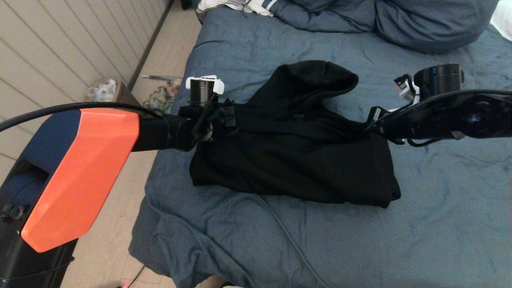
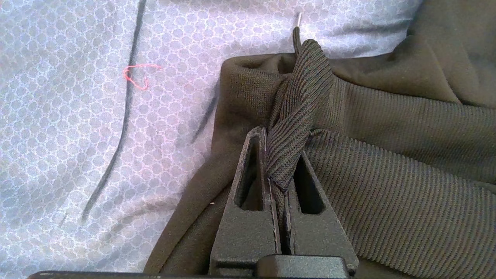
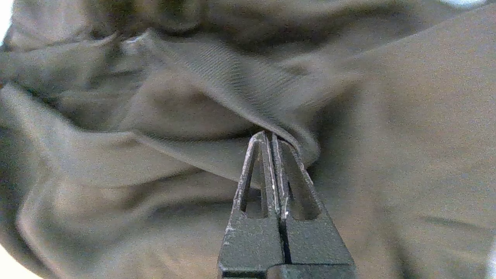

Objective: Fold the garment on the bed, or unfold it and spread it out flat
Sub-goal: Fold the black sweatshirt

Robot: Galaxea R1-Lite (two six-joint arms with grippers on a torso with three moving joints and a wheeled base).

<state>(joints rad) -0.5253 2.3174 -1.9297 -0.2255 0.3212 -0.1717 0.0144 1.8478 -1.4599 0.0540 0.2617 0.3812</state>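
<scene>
Slate-blue wrinkled duvet over the bed (image 1: 304, 248), matching pillows (image 1: 432, 24) bunched at the far end, a white striped cloth (image 1: 240, 5) just beside them at the far left corner. Pale plank floor (image 1: 108, 224) along the robot's left side of the bed, panelled wall (image 1: 60, 44) beyond it, a small waste bin with a plastic bag in it against that wall.

Black hooded garment (image 1: 296, 156) roughly mid-bed, bunched rather than spread, hood (image 1: 312, 78) toward the pillows, lower edge in a thick fold toward the near side, right corner drooping at the near right.

Left pincer (image 2: 285, 155) at the garment's left edge, pinched tight on a twisted strip of ribbed fabric (image 2: 298, 104), that strip standing up between the two black fingers (image 2: 252, 166). Ribbed band (image 2: 387, 162) running away from the grip, duvet showing bare beside it, a tiny red thread (image 2: 137, 77) lying on the duvet apart from the garment, a metal-tipped drawstring end (image 2: 298, 19) poking out just past the strip.

Right pincer (image 3: 273, 139) at the garment's right side, closed to a slit on a thin folded edge of dark cloth (image 3: 248, 116), fingers (image 3: 252, 174) nearly touching, loose folds of the same fabric filling everything around. From the head view, both arms level across the garment, left arm (image 1: 80, 168) with orange shell from the left, right arm (image 1: 448, 116) dark from the right.
</scene>
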